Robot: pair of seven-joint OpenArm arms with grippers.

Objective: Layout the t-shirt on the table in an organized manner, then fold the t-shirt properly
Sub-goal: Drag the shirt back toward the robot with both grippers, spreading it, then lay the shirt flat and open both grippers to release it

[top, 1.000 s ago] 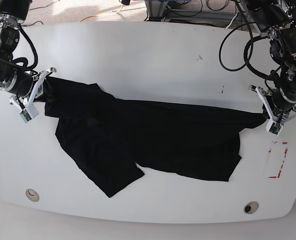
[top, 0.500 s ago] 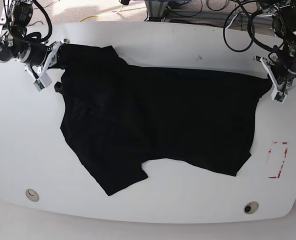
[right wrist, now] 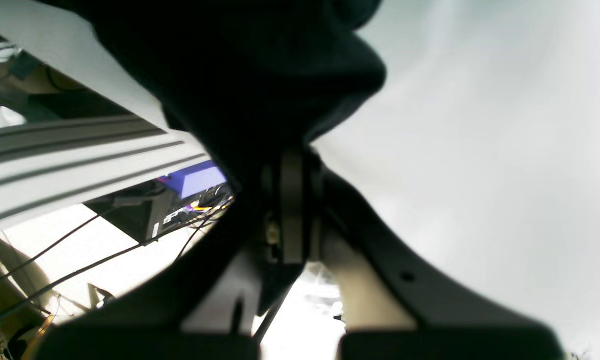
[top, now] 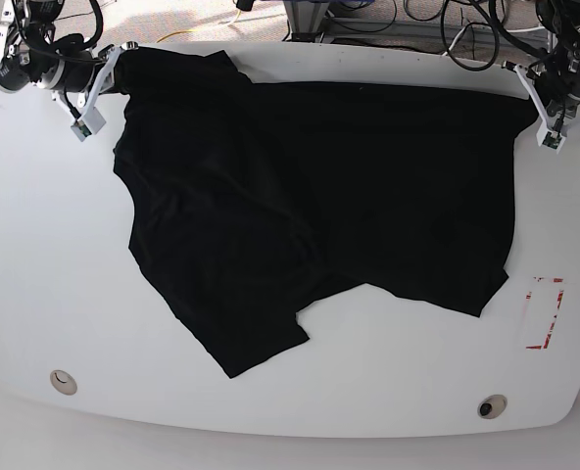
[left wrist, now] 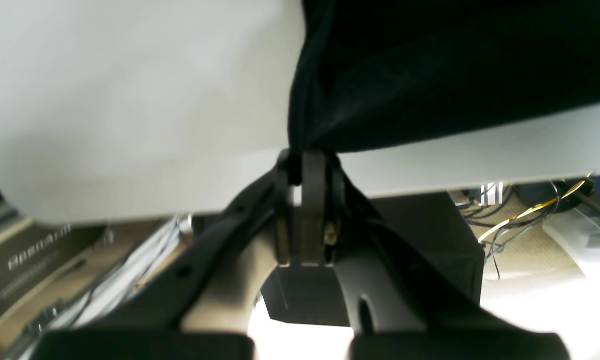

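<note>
Nearest to me, the front of the table lies bare, with two small round holes and a red tape rectangle toward its right side; I can read no writing on that tape. Above it the t-shirt is held up by its far edge, its lower part trailing on the table, one part reaching toward the front, the rest stretched toward the far edge. At that far edge my left gripper is clenched on one corner of the cloth, and my right gripper is clenched on the opposite corner. I hold both corners, I judge, so the cloth stretches taut and hangs from my grippers. Below the table edge, the left wrist view shows a dark box with pale lettering, too blurred to read.
</note>
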